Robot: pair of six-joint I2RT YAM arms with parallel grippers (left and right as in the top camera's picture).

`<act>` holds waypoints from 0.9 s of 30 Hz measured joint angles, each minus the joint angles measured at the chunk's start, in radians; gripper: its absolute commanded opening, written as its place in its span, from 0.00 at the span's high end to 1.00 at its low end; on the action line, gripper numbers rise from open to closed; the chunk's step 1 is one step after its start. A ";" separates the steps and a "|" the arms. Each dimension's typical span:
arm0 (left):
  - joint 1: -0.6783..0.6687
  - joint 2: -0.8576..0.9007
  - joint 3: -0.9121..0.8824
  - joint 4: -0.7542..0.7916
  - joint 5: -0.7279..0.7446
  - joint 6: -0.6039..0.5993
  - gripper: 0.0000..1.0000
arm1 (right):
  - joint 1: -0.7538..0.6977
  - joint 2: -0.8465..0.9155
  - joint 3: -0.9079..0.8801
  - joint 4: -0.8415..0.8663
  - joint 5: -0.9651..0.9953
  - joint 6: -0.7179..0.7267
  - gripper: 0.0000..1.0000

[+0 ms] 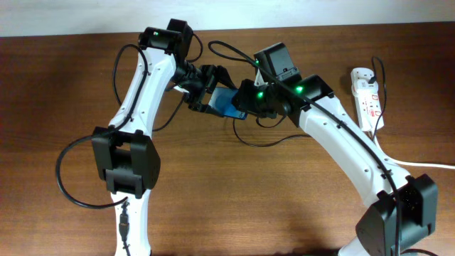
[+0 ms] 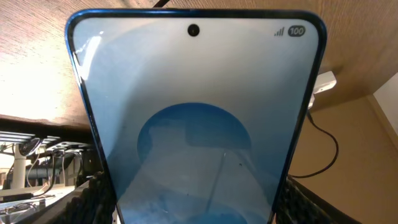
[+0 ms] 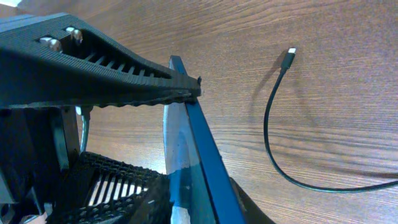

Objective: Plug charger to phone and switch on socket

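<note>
The phone (image 1: 226, 104), with its blue screen lit, is held up off the table between both grippers. In the left wrist view the phone (image 2: 196, 118) fills the frame, and my left gripper (image 2: 196, 202) is shut on its lower sides. My left gripper (image 1: 205, 94) is on the phone's left and my right gripper (image 1: 247, 105) on its right. In the right wrist view the phone (image 3: 205, 168) shows edge-on, and my right gripper (image 3: 199, 202) is closing on it. The charger's cable (image 3: 268, 130) lies loose on the table with its plug tip (image 3: 290, 52) free. The white socket (image 1: 366, 98) lies at the far right.
The charger cable (image 1: 264, 144) curves over the wood table (image 1: 234, 199) below the phone. A thick white lead (image 1: 430, 165) runs from the socket off the right edge. Black arm cables loop at the left (image 1: 71, 192). The socket also shows in the left wrist view (image 2: 324, 81).
</note>
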 measured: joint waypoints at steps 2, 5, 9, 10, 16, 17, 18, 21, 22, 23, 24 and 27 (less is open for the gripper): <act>0.001 0.000 0.000 0.000 0.003 0.000 1.00 | 0.000 0.002 0.000 0.001 0.004 0.002 0.77; 0.001 0.000 0.000 0.000 0.003 0.000 1.00 | 0.000 0.002 0.000 0.001 0.004 0.005 0.83; 0.001 0.000 0.000 0.000 0.002 -0.003 1.00 | 0.000 0.002 0.000 0.011 -0.007 0.020 0.96; 0.001 0.000 0.000 0.000 0.003 -0.005 1.00 | 0.000 0.002 0.002 0.016 -0.011 0.035 0.96; 0.003 0.000 0.013 -0.001 0.030 -0.015 0.96 | 0.007 0.015 0.000 -0.001 0.002 0.012 0.96; 0.003 0.000 0.014 -0.001 0.030 -0.010 0.85 | -0.006 0.015 0.000 0.001 0.004 0.012 0.96; 0.003 0.000 0.014 0.000 0.030 0.008 0.81 | -0.028 0.015 0.000 0.000 0.006 0.012 0.96; 0.003 0.000 0.014 0.070 0.044 0.225 0.66 | -0.164 0.002 0.000 -0.008 -0.005 -0.033 0.96; 0.003 0.000 0.013 0.104 0.071 0.332 0.62 | -0.211 -0.031 -0.001 -0.024 -0.027 -0.064 0.96; 0.003 0.000 0.014 0.132 0.112 0.478 0.63 | -0.230 -0.055 -0.001 -0.032 -0.039 -0.074 0.96; 0.003 0.000 0.014 0.136 0.133 0.560 0.64 | -0.263 -0.100 -0.001 -0.036 -0.068 -0.092 0.96; 0.006 0.000 0.014 0.151 0.186 0.879 0.48 | -0.362 -0.336 -0.004 -0.035 -0.135 -0.164 0.96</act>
